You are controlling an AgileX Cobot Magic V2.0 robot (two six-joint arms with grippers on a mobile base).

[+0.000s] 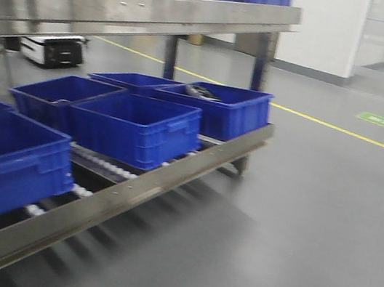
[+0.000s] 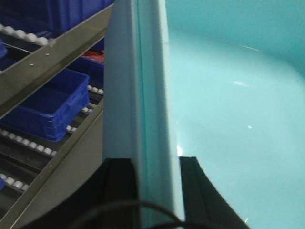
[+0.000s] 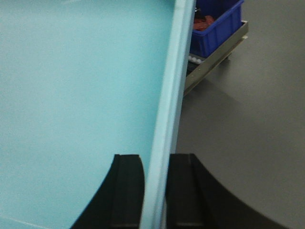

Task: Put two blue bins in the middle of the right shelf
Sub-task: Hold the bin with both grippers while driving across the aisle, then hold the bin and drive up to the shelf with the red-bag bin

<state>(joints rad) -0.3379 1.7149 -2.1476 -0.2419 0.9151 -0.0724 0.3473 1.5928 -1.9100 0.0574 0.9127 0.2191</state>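
Left wrist-mounted view: left gripper (image 2: 156, 164) is clamped on the side wall of the light-blue bin (image 2: 228, 119). One black finger (image 2: 119, 191) sits outside the wall and the other inside, both tight on the plastic. The wall runs straight up the frame from the jaws, and the cyan interior fills the right half. A seam line runs along the rim; can't tell whether this is one bin or two nested. A dark cable (image 2: 119, 210) loops along the bottom edge.

Left of the bin wall is the rack (image 2: 47, 62), apart from the bin. It shows two slanted steel rails with white rollers (image 2: 40, 148) behind them. A dark blue bin (image 2: 47, 109) sits on the rollers, with something red (image 2: 93, 56) further back.

Right wrist-mounted view: right gripper (image 3: 155, 160) has the same grip on another wall of the bin, black pads on either side with the rim pinched between. The cyan interior fills the left of the frame. At upper right, well apart from the bin, is the rack end, where a small blue bin (image 3: 217, 28) holds red parts (image 3: 202, 21). Grey floor (image 3: 248, 133) fills the rest.

Exterior front-facing view:
- The rack runs from lower left to mid frame.
- The broad shiny upper rail (image 1: 140, 10) crosses the top, with dark blue bins above it.
- The lower level (image 1: 132, 192) carries several dark blue bins on rollers, the nearest (image 1: 4, 164) at the left edge.
- The farthest bin (image 1: 216, 107) holds a dark item, too blurred to identify.
- Can't tell which level is the middle one.
- A white low cart (image 1: 53, 49) sits behind the rack.
- A yellow floor line (image 1: 342, 128) runs at right.
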